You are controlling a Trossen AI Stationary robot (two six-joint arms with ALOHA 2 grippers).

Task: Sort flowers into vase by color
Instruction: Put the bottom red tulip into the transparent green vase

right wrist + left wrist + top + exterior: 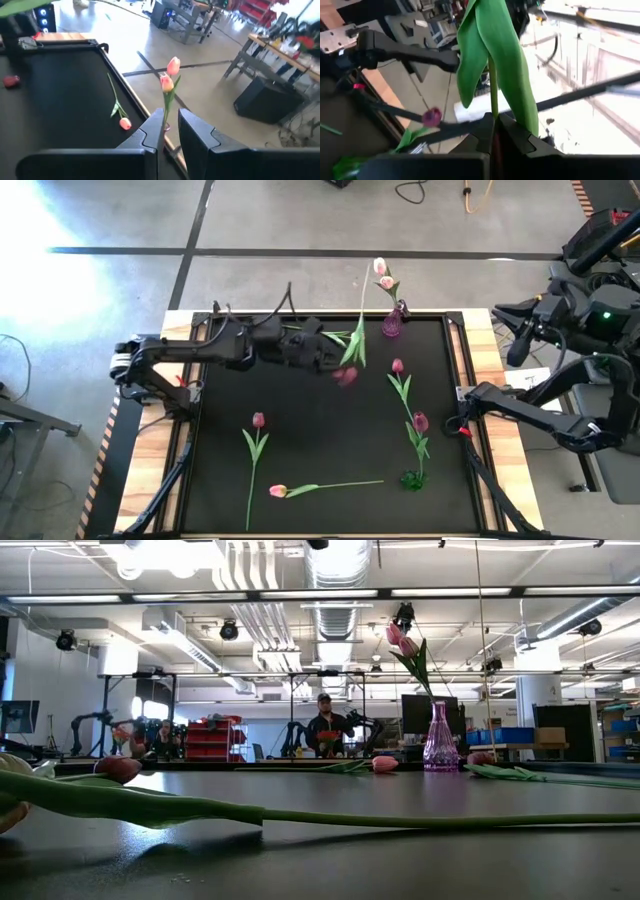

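My left gripper (338, 363) (495, 120) is over the table's far middle, shut on a tulip stem. That tulip's blurred pinkish head (345, 375) is by the fingers, its leaves (495, 55) beyond them, and its bare stem (364, 295) runs toward the far edge. A purple vase (392, 323) (438, 740) at the far edge holds two pale pink tulips (383, 274) (170, 75). A dark green vase (412, 478) near the right edge holds a maroon tulip (420, 421). My right gripper (466, 397) (170, 135) waits open at the table's right edge. My left gripper pinches the thin green stem (493, 107) between its two fingers (517, 132), just past the leaf tips and close to the head. The fingers lie across the stem. The tulip is lifted clear of the table, with its long bare stem end pointing away from the gripper.
Loose tulips lie flat on the black mat: a maroon one (258, 420) at centre left, a pink one (278, 491) near the front, a maroon one (397, 365) at the right, and another's leaves (330, 335) by the left gripper. People stand in the room behind (324, 725).
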